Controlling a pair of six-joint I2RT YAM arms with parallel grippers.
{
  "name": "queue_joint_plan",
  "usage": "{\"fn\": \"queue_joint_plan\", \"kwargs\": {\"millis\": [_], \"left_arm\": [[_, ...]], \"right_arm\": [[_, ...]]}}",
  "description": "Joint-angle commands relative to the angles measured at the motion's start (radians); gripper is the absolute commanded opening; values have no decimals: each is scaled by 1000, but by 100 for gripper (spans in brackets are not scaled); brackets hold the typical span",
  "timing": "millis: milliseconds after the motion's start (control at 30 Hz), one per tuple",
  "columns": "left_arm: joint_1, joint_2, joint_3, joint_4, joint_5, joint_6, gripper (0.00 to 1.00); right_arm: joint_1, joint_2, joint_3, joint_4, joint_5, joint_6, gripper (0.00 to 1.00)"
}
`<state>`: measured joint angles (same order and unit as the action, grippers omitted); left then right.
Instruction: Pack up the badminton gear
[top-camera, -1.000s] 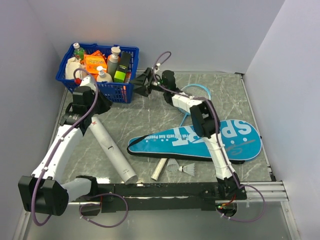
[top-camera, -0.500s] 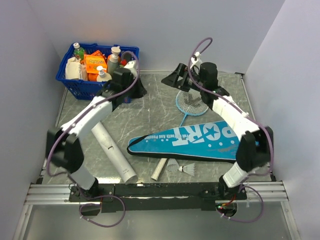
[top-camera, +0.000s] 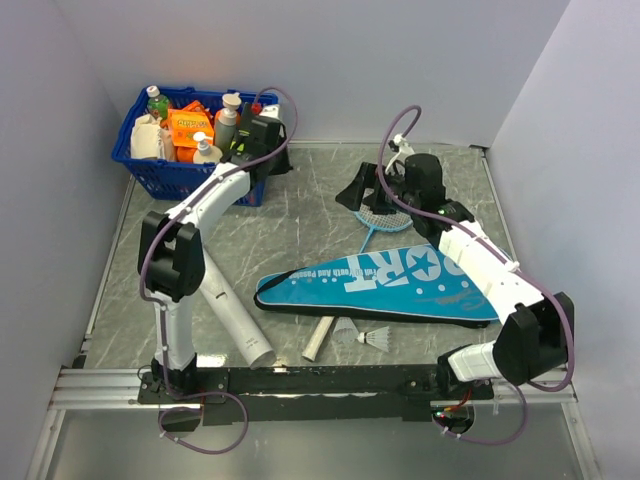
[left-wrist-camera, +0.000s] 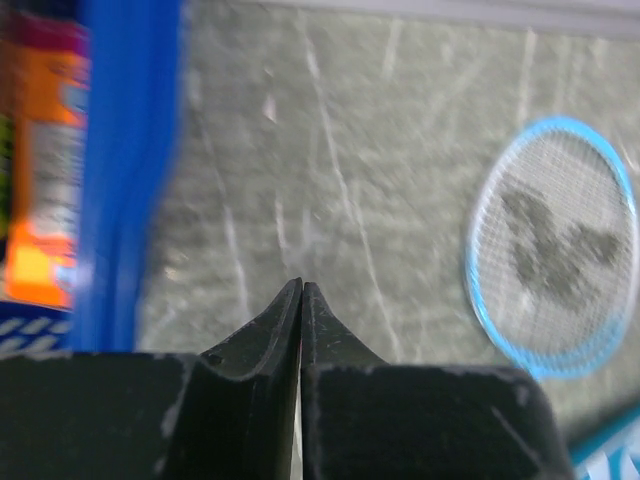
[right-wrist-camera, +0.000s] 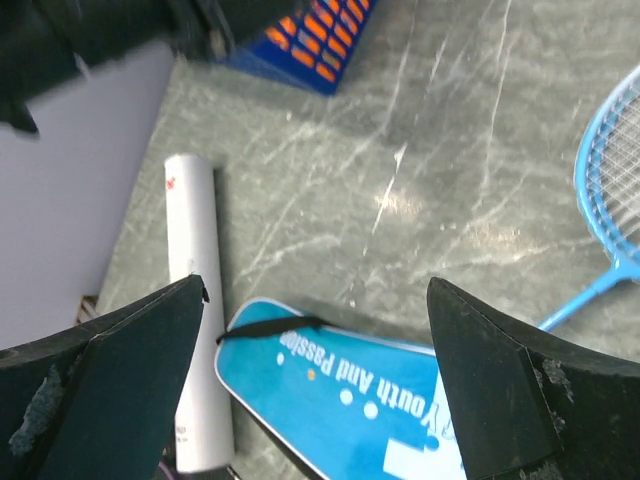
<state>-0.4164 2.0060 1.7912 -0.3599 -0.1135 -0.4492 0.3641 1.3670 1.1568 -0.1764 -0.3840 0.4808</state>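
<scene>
Right fingers (right-wrist-camera: 120, 350) spread empty over racket (left-wrist-camera: 550, 250) head, shaft running nearward under cover (top-camera: 400, 275); left fingers (left-wrist-camera: 260, 330) pinched shut, empty, farther off.

White lettering on the teal racket cover (top-camera: 400, 285), lying toward 4 o'clock on the tabletop (top-camera: 300, 225), reads "Youth And Passion" in small type. Beside it, larger letters "ORT" show from above, with the rest hidden. A small red mark on the white tube (right-wrist-camera: 192, 300) and the print on the orange packet (top-camera: 188, 128) in the blue basket (top-camera: 170, 178) at 11 o'clock are too small to read.
</scene>
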Motion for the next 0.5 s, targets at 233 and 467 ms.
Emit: {"fn": "queue_joint_plan", "kwargs": {"millis": [233, 467], "left_arm": [[191, 103, 65, -21, -110, 32, 7], [326, 122, 54, -5, -115, 23, 7]], "right_arm": [[71, -54, -54, 17, 31, -22, 100], [157, -26, -54, 11, 62, -30, 100]]}}
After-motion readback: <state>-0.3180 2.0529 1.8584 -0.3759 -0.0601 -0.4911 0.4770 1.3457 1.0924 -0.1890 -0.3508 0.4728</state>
